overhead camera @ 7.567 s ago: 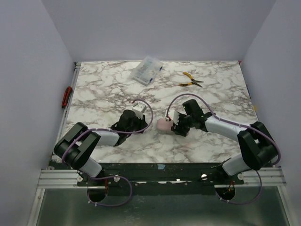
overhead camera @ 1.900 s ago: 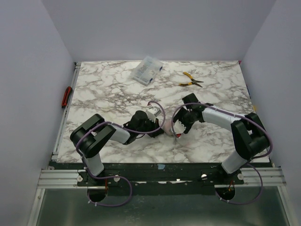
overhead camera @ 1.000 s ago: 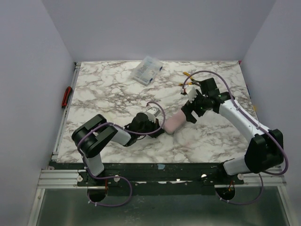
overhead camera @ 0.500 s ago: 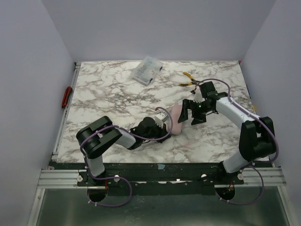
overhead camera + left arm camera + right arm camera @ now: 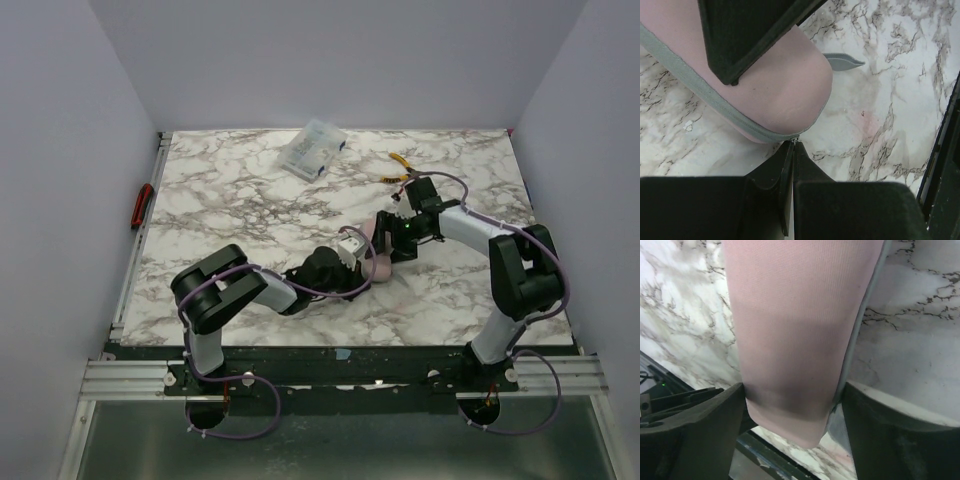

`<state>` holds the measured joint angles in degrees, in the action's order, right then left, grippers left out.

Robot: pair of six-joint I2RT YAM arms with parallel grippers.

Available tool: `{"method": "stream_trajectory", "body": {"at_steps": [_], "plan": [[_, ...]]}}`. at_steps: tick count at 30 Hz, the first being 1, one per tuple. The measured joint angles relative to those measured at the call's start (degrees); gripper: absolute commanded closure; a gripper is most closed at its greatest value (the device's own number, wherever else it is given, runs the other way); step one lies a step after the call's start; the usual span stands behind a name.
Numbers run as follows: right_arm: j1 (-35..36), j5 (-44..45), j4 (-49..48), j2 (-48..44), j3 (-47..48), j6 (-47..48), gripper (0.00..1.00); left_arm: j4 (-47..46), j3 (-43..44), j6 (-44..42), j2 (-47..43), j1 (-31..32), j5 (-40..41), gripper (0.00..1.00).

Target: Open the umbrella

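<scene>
From above, the umbrella [image 5: 377,252] lies mid-desk [image 5: 230,200] between both hands. The left hand [image 5: 792,150] is pinched shut on its zip end. The right hand [image 5: 792,405] straddles it widely; I cannot tell whether it grips.

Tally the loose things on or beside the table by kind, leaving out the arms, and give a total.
Umbrella: 1
Clear plastic box: 1
Yellow-handled pliers: 1
Red object at the left edge: 1
Total: 4
</scene>
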<state>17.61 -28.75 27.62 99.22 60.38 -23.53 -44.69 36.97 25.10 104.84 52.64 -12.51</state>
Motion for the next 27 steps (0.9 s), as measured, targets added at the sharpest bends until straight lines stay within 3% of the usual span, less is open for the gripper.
{"method": "stream_trajectory", "body": {"at_steps": [4,11,27], "plan": [[0.5,1.55,-0.11,1.42,0.33,2.14,0.68,0.66,0.0,0.0,-0.11,0.0,0.79,1.0],[0.55,1.27,0.59,2.19,1.2,6.32,0.97,3.15,-1.18,-0.13,-3.04,-0.07,4.02,1.0],[0.83,-3.96,0.98,2.47,1.62,20.7,1.0,7.78,1.36,-7.02,-4.2,-3.89,6.25,1.0]]}}
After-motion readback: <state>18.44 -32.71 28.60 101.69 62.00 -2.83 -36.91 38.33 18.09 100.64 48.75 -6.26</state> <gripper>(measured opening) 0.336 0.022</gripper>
